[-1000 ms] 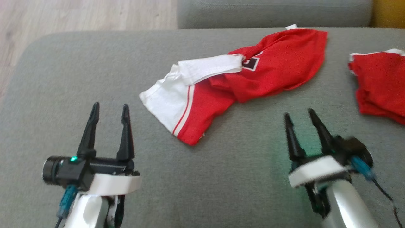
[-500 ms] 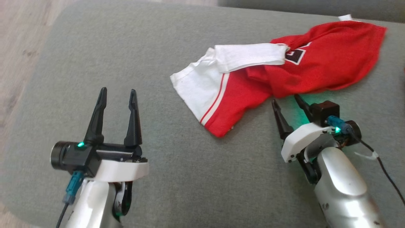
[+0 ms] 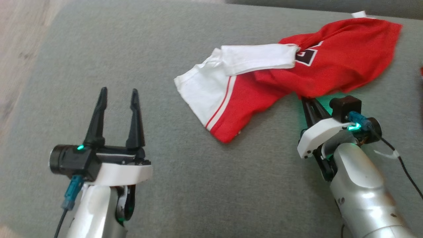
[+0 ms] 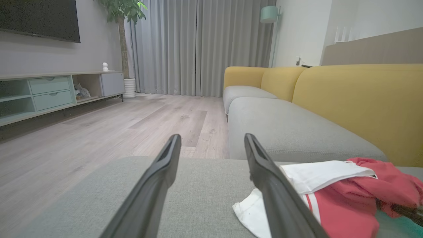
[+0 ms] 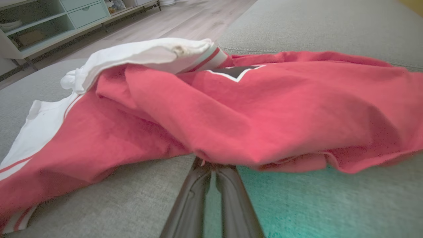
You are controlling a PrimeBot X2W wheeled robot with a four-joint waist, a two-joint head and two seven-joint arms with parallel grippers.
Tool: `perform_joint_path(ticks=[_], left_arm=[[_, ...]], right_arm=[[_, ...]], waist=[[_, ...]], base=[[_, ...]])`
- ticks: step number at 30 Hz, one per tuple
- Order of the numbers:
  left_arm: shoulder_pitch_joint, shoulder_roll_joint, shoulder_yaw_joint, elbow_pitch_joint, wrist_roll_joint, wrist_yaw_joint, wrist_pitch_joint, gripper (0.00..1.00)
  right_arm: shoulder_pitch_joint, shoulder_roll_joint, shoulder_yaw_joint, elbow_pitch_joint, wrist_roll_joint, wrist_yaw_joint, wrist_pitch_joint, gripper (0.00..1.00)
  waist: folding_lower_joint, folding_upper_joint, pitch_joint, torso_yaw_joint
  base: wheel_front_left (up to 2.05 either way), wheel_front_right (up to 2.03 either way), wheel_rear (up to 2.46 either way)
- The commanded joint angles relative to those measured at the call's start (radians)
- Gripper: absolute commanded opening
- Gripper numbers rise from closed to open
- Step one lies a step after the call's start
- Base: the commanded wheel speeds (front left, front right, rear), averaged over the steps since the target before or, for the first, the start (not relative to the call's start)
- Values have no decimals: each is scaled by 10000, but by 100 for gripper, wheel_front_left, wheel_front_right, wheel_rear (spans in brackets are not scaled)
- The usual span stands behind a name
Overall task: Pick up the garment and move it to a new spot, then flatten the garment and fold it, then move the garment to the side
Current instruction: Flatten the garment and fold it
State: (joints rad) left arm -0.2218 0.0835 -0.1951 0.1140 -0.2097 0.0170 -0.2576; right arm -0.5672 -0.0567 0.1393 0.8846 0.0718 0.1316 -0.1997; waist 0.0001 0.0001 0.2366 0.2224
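The garment (image 3: 330,62) is a crumpled red jersey with white panels and a dark number patch, lying on the grey sofa cushion (image 3: 99,49) at the upper right. My right gripper (image 3: 305,99) is at its near hem, jaws together and pinching the edge of the red cloth. In the right wrist view the two fingers meet at the gripper's tips (image 5: 211,163), right under the fold of the garment (image 5: 264,109). My left gripper (image 3: 119,94) stands open over bare cushion at the lower left, apart from the cloth. Its spread fingers frame the left gripper's gap (image 4: 211,137), with the garment (image 4: 347,205) to their right.
Wooden floor (image 3: 19,33) lies beyond the cushion's left edge. A sliver of another red cloth (image 3: 421,71) shows at the right border. A yellow backrest (image 4: 357,99) and a second grey seat (image 4: 281,129) stand behind. A low cabinet (image 4: 49,92) lines the far wall.
The head camera has shifted. My right gripper has advanced to the garment's near hem and gone from open to shut on it. The left gripper has stayed open.
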Motion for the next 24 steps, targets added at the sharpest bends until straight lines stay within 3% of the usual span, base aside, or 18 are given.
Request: perform_joint_path(ticks=[1,12,24], left_arm=[[-214,87,445,-287,104,-44,-41,100],[254,-63,789,-322,272,-176,-41,100],[642,-197,917,-343,380,-218,-42,100]], right_arm=[[-101,64,256,-229,66,-9,-183,0],[1145,64,-465,-1489,-687,-9,-362,0],[3273,-364,-1634,-5119,-2858,-9,1751,0]], waist=[[-1,-1,-229,-276],[-1,-1,-1238,-1712],[-1,-1,-1895,-2431]], base=[[0,0,0],[0,0,0],[0,0,0]])
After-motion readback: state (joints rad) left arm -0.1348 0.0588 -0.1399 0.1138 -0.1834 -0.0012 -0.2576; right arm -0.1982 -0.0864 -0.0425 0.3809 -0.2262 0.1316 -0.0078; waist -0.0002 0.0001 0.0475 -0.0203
